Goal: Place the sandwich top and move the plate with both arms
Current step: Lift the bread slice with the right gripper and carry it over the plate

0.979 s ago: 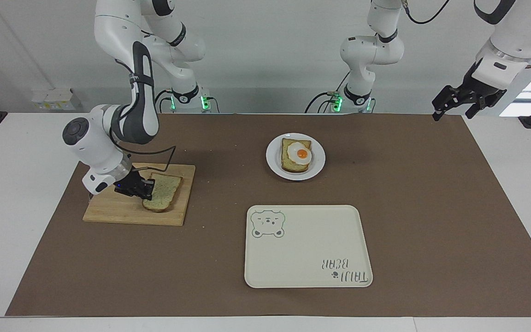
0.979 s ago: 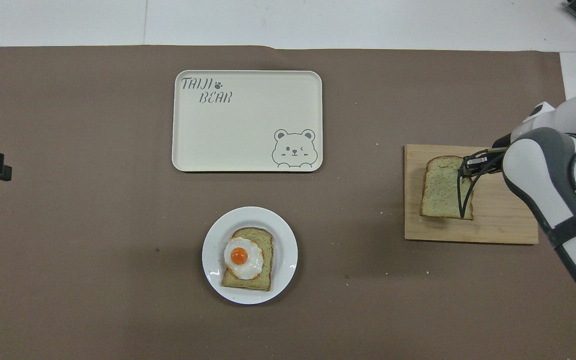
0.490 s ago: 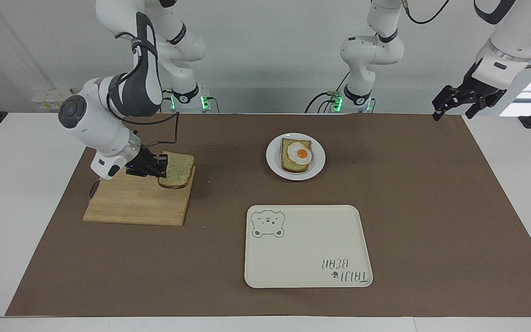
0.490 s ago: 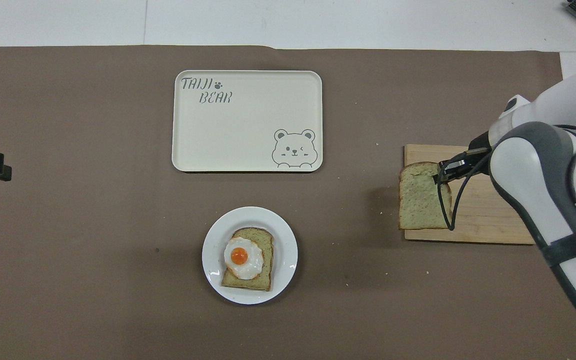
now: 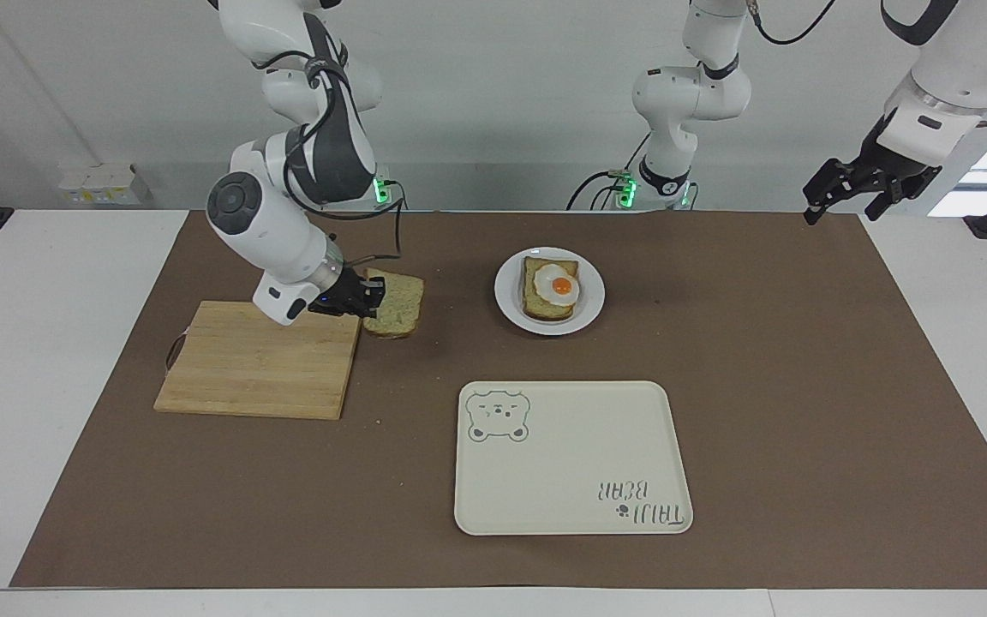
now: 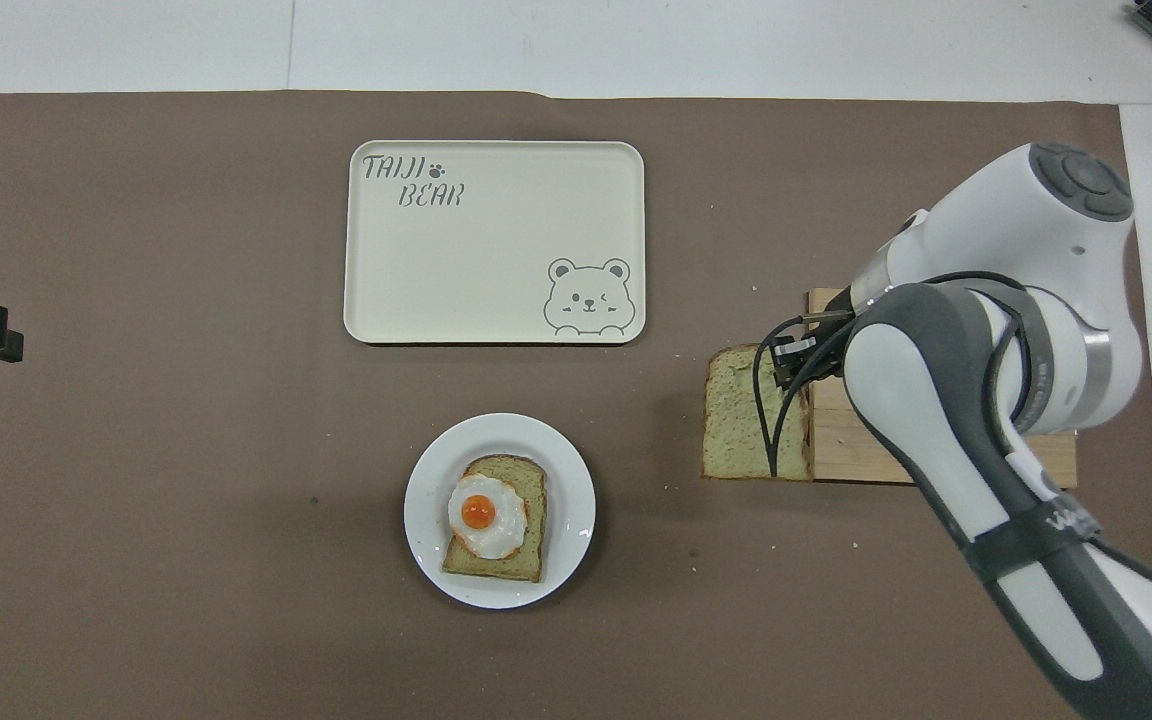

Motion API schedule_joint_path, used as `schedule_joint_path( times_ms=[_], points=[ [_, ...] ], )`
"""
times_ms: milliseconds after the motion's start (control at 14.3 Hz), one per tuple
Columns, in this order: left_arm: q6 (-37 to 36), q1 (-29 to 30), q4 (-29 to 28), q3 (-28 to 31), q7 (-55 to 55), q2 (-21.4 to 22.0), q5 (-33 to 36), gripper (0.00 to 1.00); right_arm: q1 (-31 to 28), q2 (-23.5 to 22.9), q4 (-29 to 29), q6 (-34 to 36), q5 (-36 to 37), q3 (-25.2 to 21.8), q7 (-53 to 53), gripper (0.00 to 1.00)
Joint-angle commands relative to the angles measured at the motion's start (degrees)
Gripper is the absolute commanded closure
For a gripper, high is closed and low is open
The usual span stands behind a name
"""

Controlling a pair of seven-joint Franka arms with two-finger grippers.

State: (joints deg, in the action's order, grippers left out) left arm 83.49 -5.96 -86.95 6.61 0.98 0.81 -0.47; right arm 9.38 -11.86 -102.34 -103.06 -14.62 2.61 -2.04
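Observation:
My right gripper (image 5: 371, 300) is shut on the edge of the sandwich top (image 5: 399, 304), a plain speckled slice, and holds it level in the air over the brown mat, just off the wooden cutting board's (image 5: 262, 360) edge toward the plate. In the overhead view the slice (image 6: 736, 420) hangs beside the board (image 6: 841, 455) with the gripper (image 6: 786, 365) at its edge. The white plate (image 5: 506, 296) lies nearer the robots than the tray and bears a bread slice with a fried egg (image 5: 550, 288). My left gripper (image 5: 853, 193) waits open, raised over its end of the table.
A cream tray with a bear drawing (image 5: 571, 458) lies farther from the robots than the plate; it also shows in the overhead view (image 6: 496, 250). The cutting board is bare. A brown mat covers the table.
My right gripper has lifted the sandwich top off the cutting board and carried it toward the plate, past the board's edge. The left arm has not moved.

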Motion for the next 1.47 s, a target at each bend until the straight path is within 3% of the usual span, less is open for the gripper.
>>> schedule_joint_path(
  times_ms=[0, 280, 559, 839, 1119, 1399],
  points=[
    [-0.17, 0.68, -1.03, -0.37, 0.34, 0.94, -0.85, 0.0, 3.09, 1.31, -1.45, -0.3, -1.29, 0.12, -4.19, 1.0],
    [-0.17, 0.68, -1.03, -0.37, 0.34, 0.94, -0.85, 0.0, 6.95, 2.18, -2.42, -0.21, -10.41, 0.73, -8.49, 1.0],
    [-0.17, 0.68, -1.03, -0.37, 0.34, 0.94, -0.85, 0.0, 13.37, 4.91, -6.19, -3.89, -12.01, 0.82, -16.67, 1.0],
    [-0.17, 0.68, -1.03, -0.37, 0.42, 0.94, -0.85, 0.0, 14.52, 6.4, -8.57, -4.95, -16.48, 0.82, -17.21, 1.0],
    [-0.17, 0.68, -1.03, -0.37, 0.34, 0.94, -0.85, 0.0, 21.54, 4.74, -12.0, -14.86, -16.67, 0.82, -19.92, 1.0],
    [-0.17, 0.68, -1.03, -0.37, 0.34, 0.94, -0.85, 0.0, 22.26, 1.14, -11.22, -17.52, -16.58, 0.82, -15.38, 1.0]
  ],
)
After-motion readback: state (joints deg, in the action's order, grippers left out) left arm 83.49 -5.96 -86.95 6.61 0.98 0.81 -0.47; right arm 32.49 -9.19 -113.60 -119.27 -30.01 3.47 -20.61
